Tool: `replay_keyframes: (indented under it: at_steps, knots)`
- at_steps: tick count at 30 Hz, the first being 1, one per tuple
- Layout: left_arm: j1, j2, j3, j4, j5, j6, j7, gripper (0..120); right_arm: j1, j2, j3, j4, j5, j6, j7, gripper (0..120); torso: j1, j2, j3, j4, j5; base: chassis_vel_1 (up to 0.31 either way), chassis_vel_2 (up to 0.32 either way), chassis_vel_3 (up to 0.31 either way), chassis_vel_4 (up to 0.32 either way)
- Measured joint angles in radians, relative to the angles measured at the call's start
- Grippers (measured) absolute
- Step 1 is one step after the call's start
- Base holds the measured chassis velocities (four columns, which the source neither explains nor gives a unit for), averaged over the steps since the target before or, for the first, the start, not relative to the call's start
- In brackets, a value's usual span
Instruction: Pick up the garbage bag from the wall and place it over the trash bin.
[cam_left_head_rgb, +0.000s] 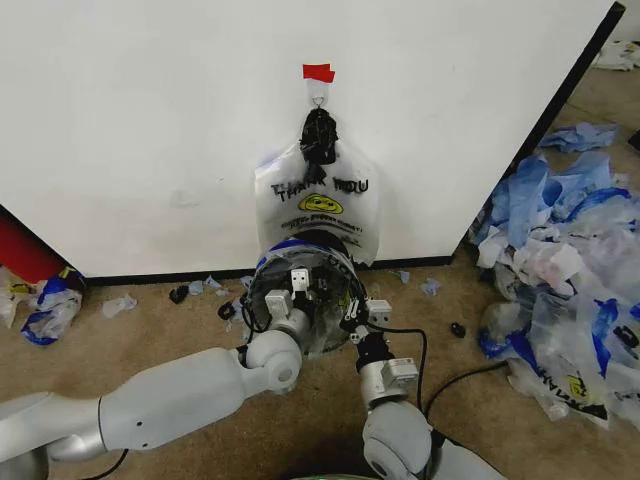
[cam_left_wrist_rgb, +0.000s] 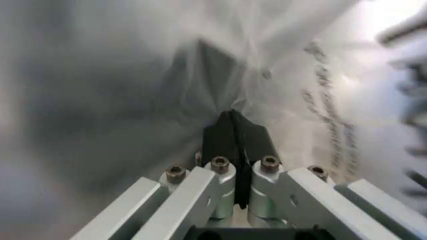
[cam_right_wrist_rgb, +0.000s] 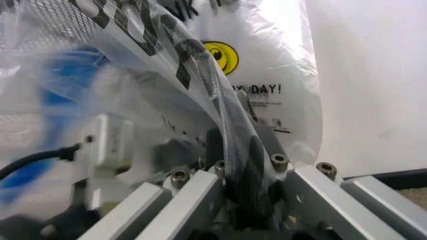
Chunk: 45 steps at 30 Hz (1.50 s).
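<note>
Head view has the wall (cam_left_head_rgb: 150, 120) rising broad and white; the garbage bag (cam_left_head_rgb: 318, 205) hangs on it from a hook under red tape (cam_left_head_rgb: 318, 72); directly below the bag stands the trash bin (cam_left_head_rgb: 300, 300), the film stretched over its mouth; left gripper (cam_left_wrist_rgb: 232, 131) sits in the bin's mouth and right gripper (cam_right_wrist_rgb: 241, 150) at the bin's rim, jaws of each closed on the bag's plastic.
</note>
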<state>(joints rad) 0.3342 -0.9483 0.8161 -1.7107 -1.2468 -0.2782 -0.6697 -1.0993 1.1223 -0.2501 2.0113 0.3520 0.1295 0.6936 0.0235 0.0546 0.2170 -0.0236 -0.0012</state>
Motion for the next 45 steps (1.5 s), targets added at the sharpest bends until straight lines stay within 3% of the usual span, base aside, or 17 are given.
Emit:
replay_keyframes:
  at_steps: [10,25,32,45]
  knots:
    - [-0.045,-0.069,0.001,0.064,-0.004,-0.002,-0.057,0,-0.011,-0.011,-0.007,0.006,-0.002,0.006,-0.006,0,0.0,0.0,0.0,0.0002,0.0,0.0,0.0,0.0,0.0]
    - [-0.034,-0.077,-0.014,0.078,0.033,-0.004,-0.116,0,-0.01,-0.013,-0.012,0.007,-0.001,0.009,-0.011,0,0.0,0.0,0.0,0.0002,-0.0001,0.0,0.0,0.0,0.0]
    - [-0.013,-0.044,0.029,0.016,0.023,0.011,-0.104,0,-0.013,-0.015,-0.01,0.01,-0.001,0.009,-0.011,0,0.0,0.0,0.0,0.0001,0.0001,0.0,0.0,0.0,0.0]
    - [-0.014,-0.091,0.043,0.079,0.057,0.016,-0.115,0,-0.032,-0.018,-0.008,0.029,-0.002,0.009,-0.015,0,0.0,0.0,0.0,0.0001,0.0,0.0,0.0,0.0,0.0]
